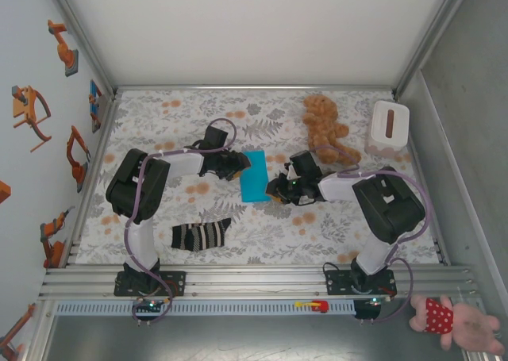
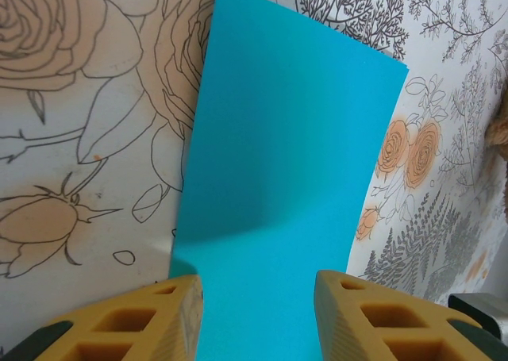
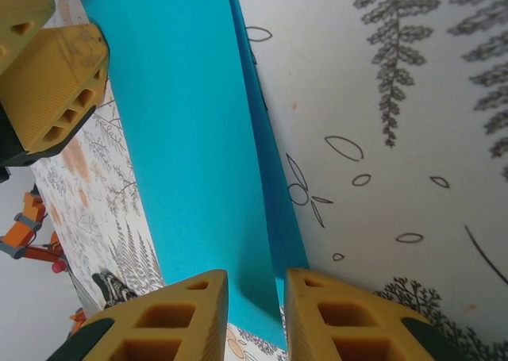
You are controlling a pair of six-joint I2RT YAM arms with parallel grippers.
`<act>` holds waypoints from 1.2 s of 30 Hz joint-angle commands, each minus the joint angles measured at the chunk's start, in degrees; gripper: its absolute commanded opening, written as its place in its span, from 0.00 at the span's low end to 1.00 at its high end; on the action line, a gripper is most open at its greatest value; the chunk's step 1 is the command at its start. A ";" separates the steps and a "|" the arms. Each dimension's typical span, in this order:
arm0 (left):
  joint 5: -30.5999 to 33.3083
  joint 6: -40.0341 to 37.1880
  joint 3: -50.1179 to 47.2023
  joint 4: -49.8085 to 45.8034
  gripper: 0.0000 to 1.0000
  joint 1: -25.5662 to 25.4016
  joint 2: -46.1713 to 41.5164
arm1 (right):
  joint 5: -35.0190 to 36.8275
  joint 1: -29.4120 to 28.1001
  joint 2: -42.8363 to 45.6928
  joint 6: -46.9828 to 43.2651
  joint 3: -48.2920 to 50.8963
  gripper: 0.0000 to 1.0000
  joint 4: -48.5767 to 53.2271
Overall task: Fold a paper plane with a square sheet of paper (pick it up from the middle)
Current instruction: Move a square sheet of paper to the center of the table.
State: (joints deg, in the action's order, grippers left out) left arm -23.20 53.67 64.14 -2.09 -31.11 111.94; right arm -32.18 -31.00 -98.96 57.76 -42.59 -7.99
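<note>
From above, the square sheet of paper (image 1: 254,176) lies near the middle of the flower-printed table (image 1: 159,123). It shows as a tall, narrow turquoise rectangle, folded over on itself. The left gripper (image 1: 236,165) sits at its upper left edge and the right gripper (image 1: 275,190) at its lower right edge, so the sheet is between the two. A brown teddy bear (image 1: 324,127) sits toward the upper right, well apart from the paper. A striped sock (image 1: 200,236) lies lower left, near the left arm's base.

In the left wrist view the paper (image 2: 294,163) runs from the bottom edge up to the top of the frame, slightly bowed. The left gripper (image 2: 258,317) has its yellow fingers (image 2: 127,321) spread apart, one at each side edge of the sheet. The jaws are parted, not pinched on it — whether the tips touch the paper cannot be told.

In the right wrist view the paper (image 3: 182,139) fills the upper left and centre, with a darker lower layer showing along its right edge. The right gripper (image 3: 256,317) has its jaws drawn narrow, but a gap remains. The sheet's open edge runs down into that gap, and no firm pinch shows. The left gripper's fingers (image 3: 59,83) appear at the upper left, beside the paper's far side.
</note>
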 commanded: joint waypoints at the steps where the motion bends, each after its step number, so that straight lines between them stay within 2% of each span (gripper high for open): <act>1: 1.18 0.31 -0.30 -4.93 0.42 0.11 1.98 | -0.86 -0.37 -0.18 1.55 0.11 0.24 -2.56; 11: 0.24 0.19 -0.25 -4.48 0.42 0.15 1.49 | 1.63 -0.35 1.65 3.09 1.98 0.13 -2.08; 13: -0.84 -0.71 -0.11 -3.97 0.42 0.22 0.40 | 2.11 -0.37 2.07 3.00 2.15 0.04 -1.38; 15: -1.57 -1.98 0.19 -3.81 0.42 0.26 -1.30 | 2.32 -0.37 2.52 2.98 2.22 0.00 -0.67; 21: -2.52 -5.49 0.72 -1.87 0.42 0.38 -4.61 | 3.01 -0.37 4.62 2.57 3.36 0.00 1.24; 28: -4.51 -5.28 0.72 0.02 0.34 0.31 -1.81 | 2.54 -0.37 6.28 2.78 4.36 0.00 1.91; 36: -4.42 -5.48 2.35 -2.45 0.30 0.00 2.07 | 1.69 -0.54 6.31 2.90 3.20 0.00 2.60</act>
State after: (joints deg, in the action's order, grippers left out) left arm -26.92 49.67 64.51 -2.63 -31.05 112.31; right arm -30.46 -31.00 -93.93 60.64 -38.65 -6.63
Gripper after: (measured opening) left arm 0.303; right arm 0.049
